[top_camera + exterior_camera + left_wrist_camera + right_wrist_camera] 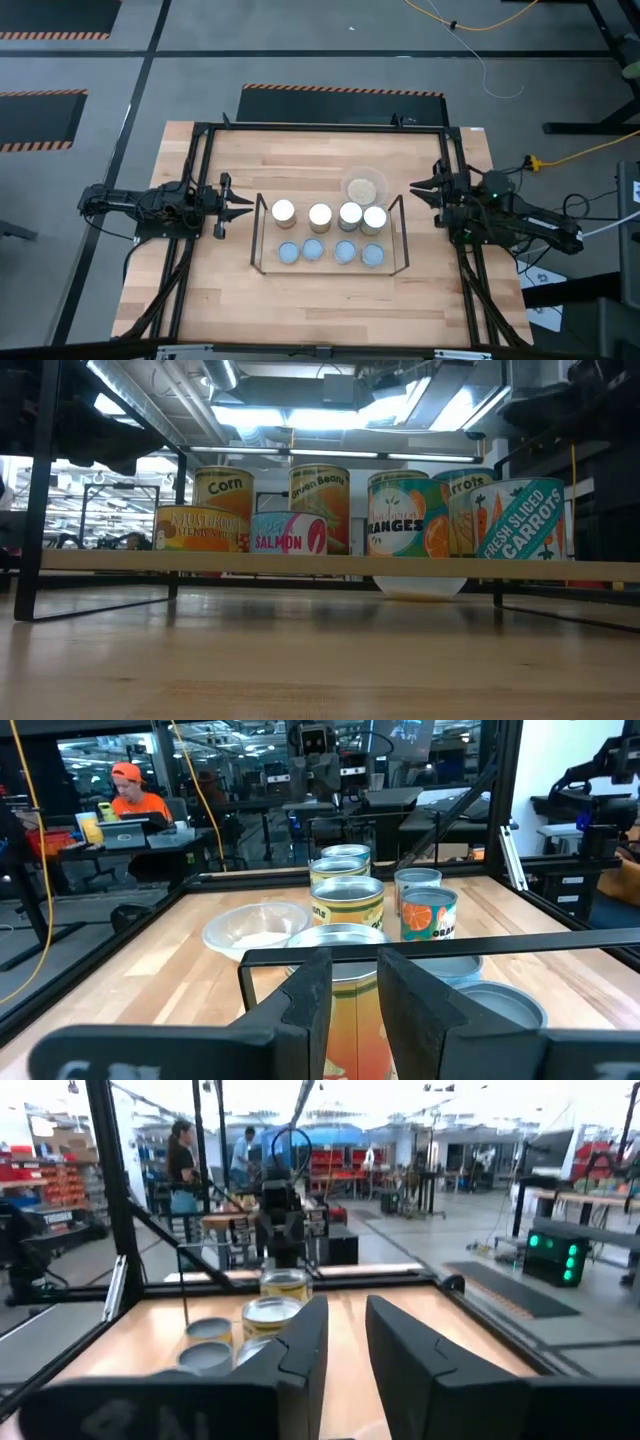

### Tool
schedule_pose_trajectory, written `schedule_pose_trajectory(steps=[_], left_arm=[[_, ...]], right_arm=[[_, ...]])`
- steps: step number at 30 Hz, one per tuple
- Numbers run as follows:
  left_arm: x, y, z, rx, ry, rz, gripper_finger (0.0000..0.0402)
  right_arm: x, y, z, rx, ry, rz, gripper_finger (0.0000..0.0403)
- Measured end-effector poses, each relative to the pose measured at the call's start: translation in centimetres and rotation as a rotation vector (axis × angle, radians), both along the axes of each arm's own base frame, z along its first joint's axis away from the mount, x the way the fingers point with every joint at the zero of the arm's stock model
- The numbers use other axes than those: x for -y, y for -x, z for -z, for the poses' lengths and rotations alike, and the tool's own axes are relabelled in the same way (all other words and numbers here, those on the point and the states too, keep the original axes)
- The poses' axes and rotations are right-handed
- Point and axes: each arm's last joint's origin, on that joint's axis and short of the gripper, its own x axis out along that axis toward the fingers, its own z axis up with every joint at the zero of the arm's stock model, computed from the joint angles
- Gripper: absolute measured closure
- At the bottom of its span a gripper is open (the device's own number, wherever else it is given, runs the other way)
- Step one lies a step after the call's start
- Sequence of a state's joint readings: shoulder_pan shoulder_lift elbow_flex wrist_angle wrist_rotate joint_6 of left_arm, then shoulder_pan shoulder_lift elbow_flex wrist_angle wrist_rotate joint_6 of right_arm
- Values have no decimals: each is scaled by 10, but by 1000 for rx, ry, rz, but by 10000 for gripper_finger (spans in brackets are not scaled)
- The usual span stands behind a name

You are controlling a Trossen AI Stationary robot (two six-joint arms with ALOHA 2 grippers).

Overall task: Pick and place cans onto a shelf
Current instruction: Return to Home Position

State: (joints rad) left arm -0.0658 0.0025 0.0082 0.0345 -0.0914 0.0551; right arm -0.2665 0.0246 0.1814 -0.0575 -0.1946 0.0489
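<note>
All eight cans (319,214) stand in two rows on the shelf (257,235) mid-worktop (200,290), so nothing looks left to carry. Left claw (243,206) and right claw (418,188) hang at either side, narrowly parted and empty, clear of the shelf.

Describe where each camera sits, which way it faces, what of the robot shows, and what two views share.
High view: above the table, straight down; both arms, left hand and right hand flanking the shelf of cans.
Low view: table-top height, level across at labelled cans; both hands partly show, upper left and upper right.
Left wrist view: behind its own fingers, facing the cans and clear dish.
Right wrist view: behind its own fingers, facing the cans from the opposite side.
Shared: both wrist views see the same cans.
</note>
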Motion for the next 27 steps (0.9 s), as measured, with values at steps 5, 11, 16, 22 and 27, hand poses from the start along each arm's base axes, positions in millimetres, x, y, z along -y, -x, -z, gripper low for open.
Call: schedule_pose_trajectory(steps=[5,11,16,22,27], left_arm=[[0,0,0,0,0,0,324],[0,0,0,0,0,0,324],[0,0,0,1,0,0,324],[0,0,0,2,0,0,324],[0,0,0,1,1,0,324]], right_arm=[[2,-7,19,39,13,6,325],[3,-12,37,50,-46,-4,325],[0,-13,38,48,-67,-37,325],[-6,-15,40,27,-60,-36,325],[-8,-15,44,-18,8,37,325]])
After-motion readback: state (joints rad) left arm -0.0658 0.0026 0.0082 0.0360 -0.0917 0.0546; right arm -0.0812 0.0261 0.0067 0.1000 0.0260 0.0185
